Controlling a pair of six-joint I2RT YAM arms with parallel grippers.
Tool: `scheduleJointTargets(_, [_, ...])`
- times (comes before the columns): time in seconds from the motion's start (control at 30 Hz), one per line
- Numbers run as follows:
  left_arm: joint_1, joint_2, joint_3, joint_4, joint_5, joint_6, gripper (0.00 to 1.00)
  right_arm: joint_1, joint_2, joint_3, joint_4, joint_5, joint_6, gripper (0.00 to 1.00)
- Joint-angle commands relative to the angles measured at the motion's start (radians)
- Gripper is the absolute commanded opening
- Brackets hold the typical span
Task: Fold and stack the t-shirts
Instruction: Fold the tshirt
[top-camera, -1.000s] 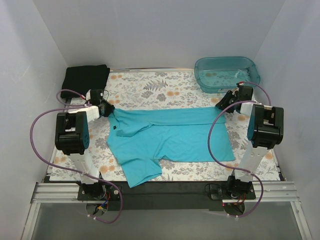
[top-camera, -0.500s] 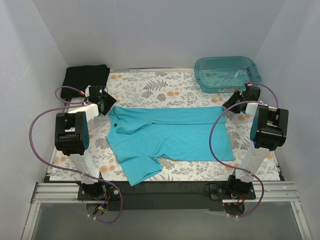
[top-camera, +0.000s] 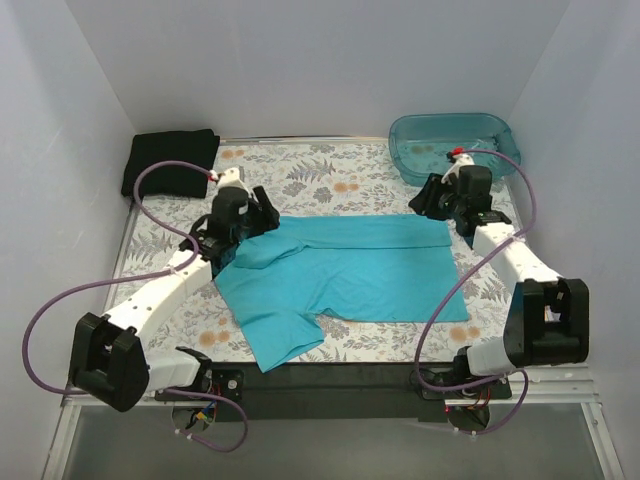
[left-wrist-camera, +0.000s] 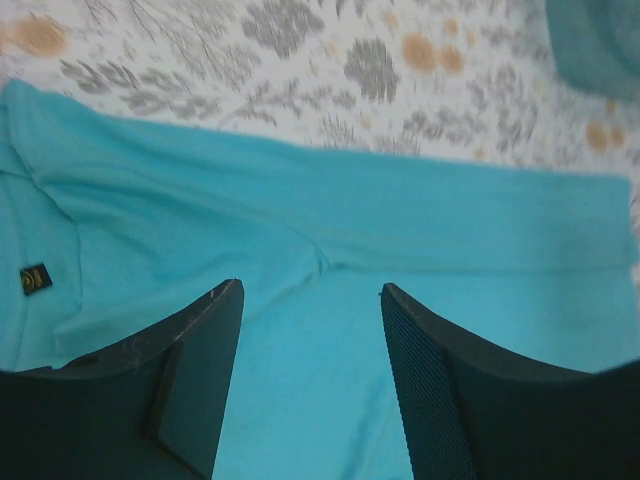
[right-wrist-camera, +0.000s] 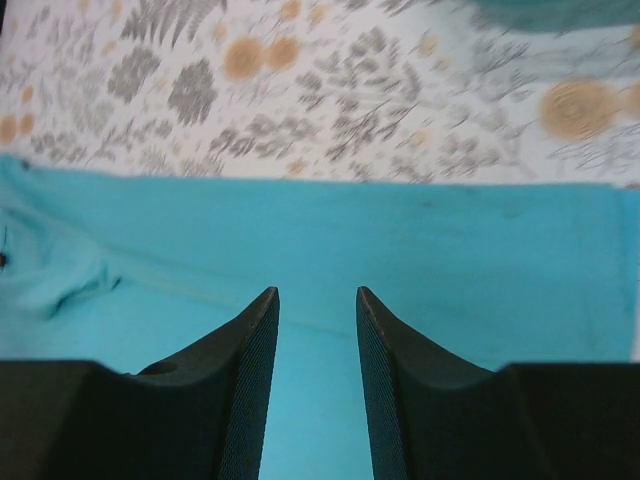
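The turquoise t-shirt (top-camera: 340, 275) lies spread on the floral table, its far edge folded over toward me and one sleeve pointing to the near left. The black t-shirt (top-camera: 170, 160) sits folded at the back left corner. My left gripper (top-camera: 262, 213) hovers over the turquoise shirt's far left part near the collar. Its jaws are open with nothing between them (left-wrist-camera: 310, 290), only turquoise cloth (left-wrist-camera: 300, 220) below. My right gripper (top-camera: 427, 200) hangs over the shirt's far right corner, open with a narrower gap and empty (right-wrist-camera: 317, 292).
A translucent teal tub (top-camera: 455, 145) stands at the back right, just behind the right wrist. The floral tablecloth (top-camera: 330, 175) shows beyond the shirt's far edge. White walls close in on three sides. Purple cables loop from both arms.
Both arms have risen from the shirt's far corners. The left gripper has opened and let go of the collar corner. The shirt lies still.
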Motion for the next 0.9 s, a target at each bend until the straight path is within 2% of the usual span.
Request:
scheduleJointTargets(0.0, [-0.107,-0.029,-0.063,-0.089,-0.095,0.126,0.53,0.129,-0.082,-0.054,-0.089,0.050,-0.037,0.38])
scheduleJointTargets(0.07, [-0.173,-0.020,-0.071,-0.089,-0.118,0.178,0.49,0.178,-0.145,-0.090,-0.103,0.061,-0.041,0.38])
scheduleJointTargets(0.2, [-0.218,0.043,-0.061,-0.063,-0.126,0.276,0.42,0.249,-0.266,-0.172,-0.132,0.072,-0.038,0.38])
scheduleJointTargets(0.33, [-0.245,0.155,-0.031,-0.053,-0.114,0.345,0.37,0.252,-0.359,-0.241,-0.164,0.064,-0.031,0.38])
scheduleJointTargets(0.5, [-0.255,0.271,-0.014,-0.049,-0.103,0.355,0.34,0.252,-0.474,-0.293,-0.204,0.081,-0.043,0.38])
scheduleJointTargets(0.6, [-0.255,0.302,-0.002,-0.036,-0.141,0.370,0.33,0.252,-0.532,-0.305,-0.238,0.125,-0.058,0.40])
scheduleJointTargets(0.73, [-0.255,0.339,0.023,-0.020,-0.155,0.401,0.32,0.251,-0.598,-0.307,-0.277,0.180,-0.080,0.52])
scheduleJointTargets(0.87, [-0.255,0.382,0.044,-0.019,-0.168,0.422,0.32,0.251,-0.650,-0.305,-0.297,0.214,-0.083,0.57])
